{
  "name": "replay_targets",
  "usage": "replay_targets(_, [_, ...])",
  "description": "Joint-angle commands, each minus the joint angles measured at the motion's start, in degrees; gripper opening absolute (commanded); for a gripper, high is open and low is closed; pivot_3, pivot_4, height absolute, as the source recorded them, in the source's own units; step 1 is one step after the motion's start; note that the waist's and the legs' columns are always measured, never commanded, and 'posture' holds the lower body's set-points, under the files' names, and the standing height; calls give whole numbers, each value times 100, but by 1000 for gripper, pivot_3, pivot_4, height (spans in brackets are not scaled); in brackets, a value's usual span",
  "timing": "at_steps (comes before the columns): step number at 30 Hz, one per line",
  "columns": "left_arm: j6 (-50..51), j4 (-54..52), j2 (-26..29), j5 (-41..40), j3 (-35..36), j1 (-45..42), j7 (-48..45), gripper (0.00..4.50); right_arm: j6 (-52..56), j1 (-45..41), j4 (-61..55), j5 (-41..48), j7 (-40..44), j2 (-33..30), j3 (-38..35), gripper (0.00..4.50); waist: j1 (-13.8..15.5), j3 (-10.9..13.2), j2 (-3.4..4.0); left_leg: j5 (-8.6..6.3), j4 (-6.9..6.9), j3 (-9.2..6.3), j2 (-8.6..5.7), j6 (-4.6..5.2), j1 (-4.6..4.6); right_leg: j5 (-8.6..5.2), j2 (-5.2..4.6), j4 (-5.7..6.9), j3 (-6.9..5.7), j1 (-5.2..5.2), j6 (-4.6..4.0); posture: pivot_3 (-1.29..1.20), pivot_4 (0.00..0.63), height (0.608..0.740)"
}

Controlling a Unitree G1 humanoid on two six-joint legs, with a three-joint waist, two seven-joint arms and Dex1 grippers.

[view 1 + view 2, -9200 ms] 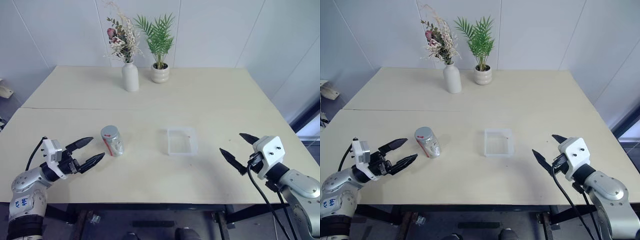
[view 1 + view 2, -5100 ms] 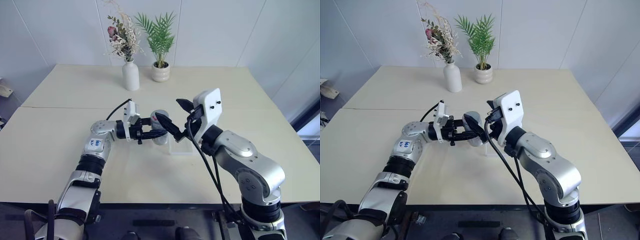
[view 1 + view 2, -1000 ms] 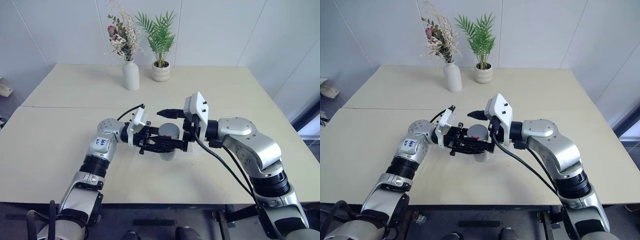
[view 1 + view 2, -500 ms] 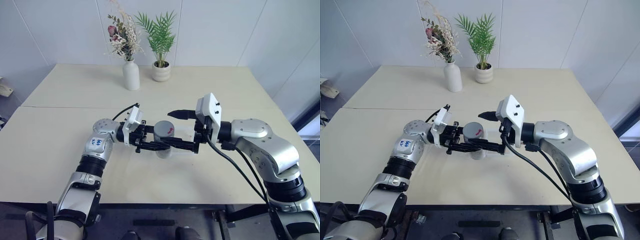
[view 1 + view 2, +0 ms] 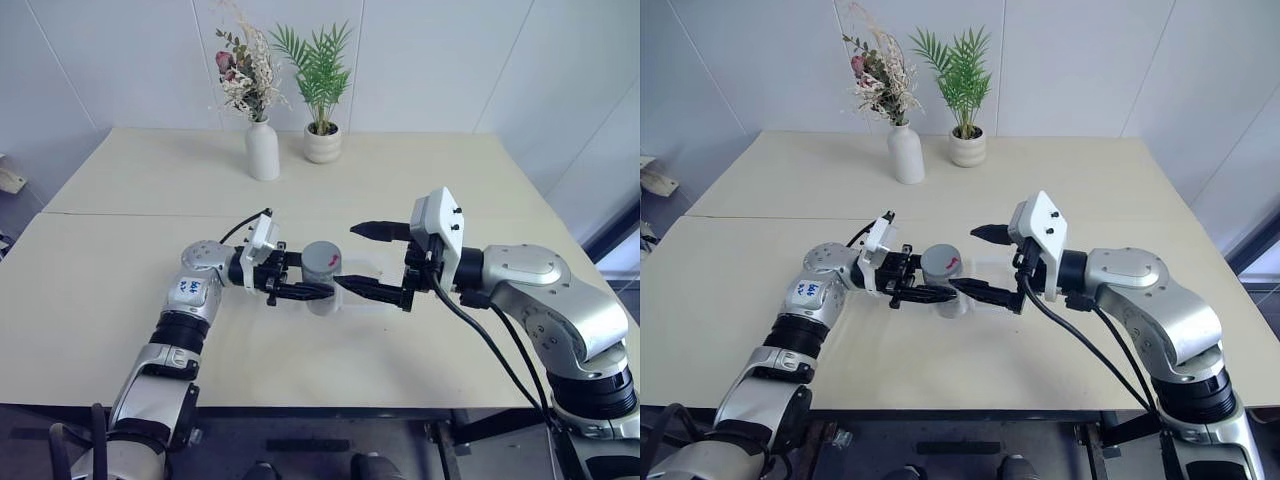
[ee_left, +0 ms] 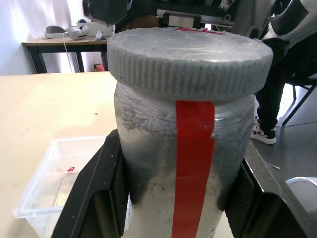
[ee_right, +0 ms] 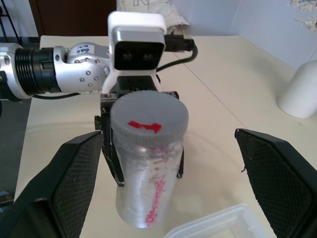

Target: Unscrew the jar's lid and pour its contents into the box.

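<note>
The left gripper (image 5: pixel 305 290) has its jaws pinching the small clear cylindrical jar with a red label stripe (image 5: pixel 322 290), held upright above the pale worktop (image 5: pixel 150 300), beside the shallow clear plastic box (image 5: pixel 365 285). The jar looks rigid, light and smooth-walled, so slip is a risk; the round grey ribbed screw lid (image 7: pixel 148 119) offers the better purchase. The right gripper (image 5: pixel 348 258), jaws spread wide, sits just beside that lid, not touching.

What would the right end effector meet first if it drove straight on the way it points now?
Most likely the lid of the jar, centred between its open fingers. The left end effector grips that jar just behind.
</note>
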Motion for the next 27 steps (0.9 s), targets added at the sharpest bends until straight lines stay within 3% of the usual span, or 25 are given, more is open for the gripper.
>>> replay_targets(1, [-109, 26, -86, -32, -24, -183, -157, 2055, 7, -160, -254, 220, -154, 201, -33, 4467, 1, 0, 0, 0, 0, 0, 0, 0, 0, 0, 0, 1, 0, 0, 0, 0, 150, 740])
replay_targets(15, [-167, -120, -211, -37, -275, -230, -292, 2055, -453, -500, 392, -401, -93, 685, 758, 4467, -5, 0, 0, 0, 0, -1, 0, 0, 0, 0, 0, 1, -1, 0, 0, 0, 150, 740])
replay_targets(27, [-45, -403, -216, -113, -326, -109, -270, 2055, -767, -705, 877, -721, -8, 795, 824, 4467, -2, 0, 0, 0, 1, -1, 0, 0, -1, 0, 0, 2, -1, -1, 0, 0, 150, 740])
